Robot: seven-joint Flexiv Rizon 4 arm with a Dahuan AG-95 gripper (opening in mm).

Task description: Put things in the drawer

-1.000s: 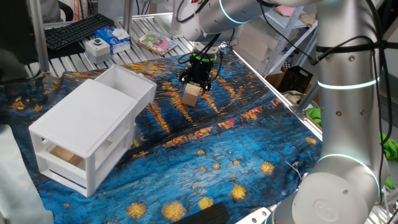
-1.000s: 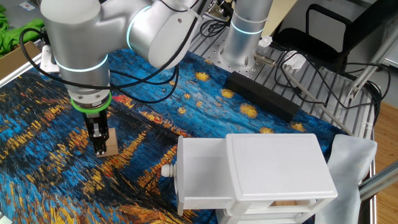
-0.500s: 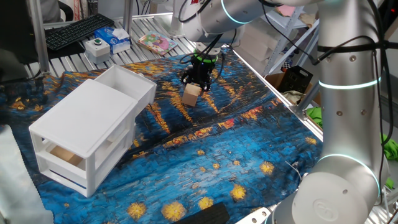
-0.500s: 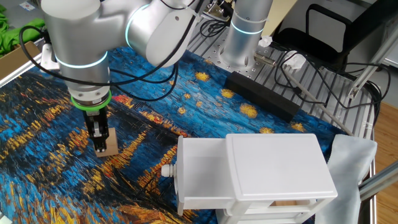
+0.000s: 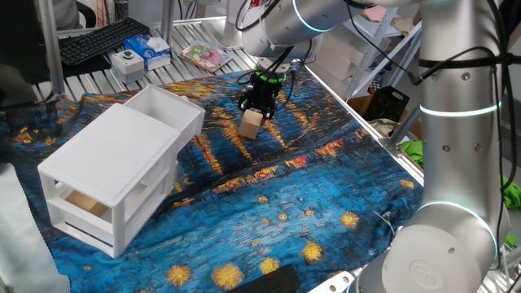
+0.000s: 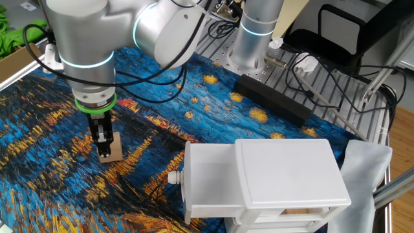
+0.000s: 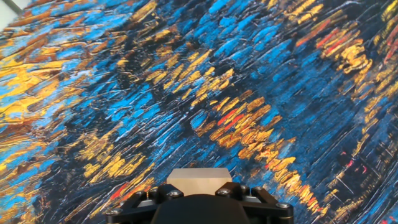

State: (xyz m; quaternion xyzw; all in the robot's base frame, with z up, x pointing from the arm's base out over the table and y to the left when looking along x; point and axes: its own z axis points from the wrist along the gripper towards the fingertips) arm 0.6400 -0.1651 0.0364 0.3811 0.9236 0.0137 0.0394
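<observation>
end effector (image 6: pixel 105 150) poised over a wooden block (image 5: pixel 251 124) on the painted cloth (image 5: pixel 309 203)

pointing straight down, the arm's end effector straddles a pale tan block that sits on the blue-and-gold patterned cloth covering the desk; whether its fingers actually clamp the block cannot be told. the white two-drawer cabinet (image 6: pixel 284 181) stands well apart from the block, its upper drawer (image 5: pixel 167 110) pulled out toward it. another tan block (image 5: pixel 85 203) shows inside the cabinet's open end.
</observation>
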